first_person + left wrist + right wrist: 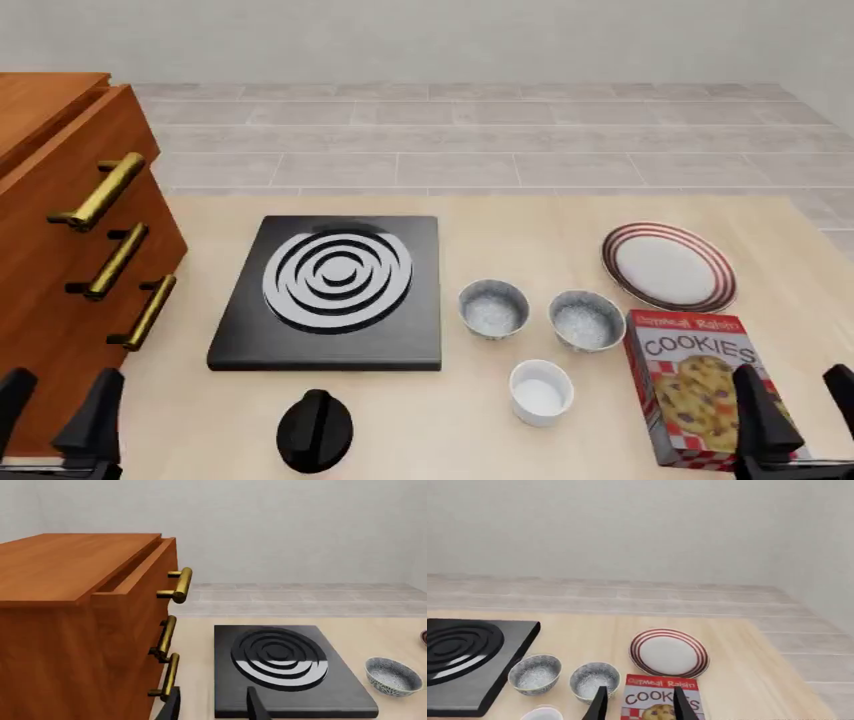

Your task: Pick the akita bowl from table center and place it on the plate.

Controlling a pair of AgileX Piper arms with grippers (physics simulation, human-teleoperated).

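Pale worktop [534, 230] carries two speckled bowls side by side; I take the bowl [494, 307] nearer the stove [334, 290] as table center, left of the plate [667, 266]. Both end effectors hang wide and empty, so I'd bring the right end effector [798, 400] down over its rim, clear of the twin bowl [587, 319].

Akita bowl [494, 307] upright mid-table (speckled, look-alike beside); striped plate [667, 266] far right.

Brightness: I get bright, even light in all three views.
Shadows: soft and faint, just thin dark edges under the stove plate [327, 290] and white cup [541, 392].
Glare: pale sheen on the burner rings [279, 656].
Sharpness: soft in places, with blur in the right wrist view and smeared gripper edges.
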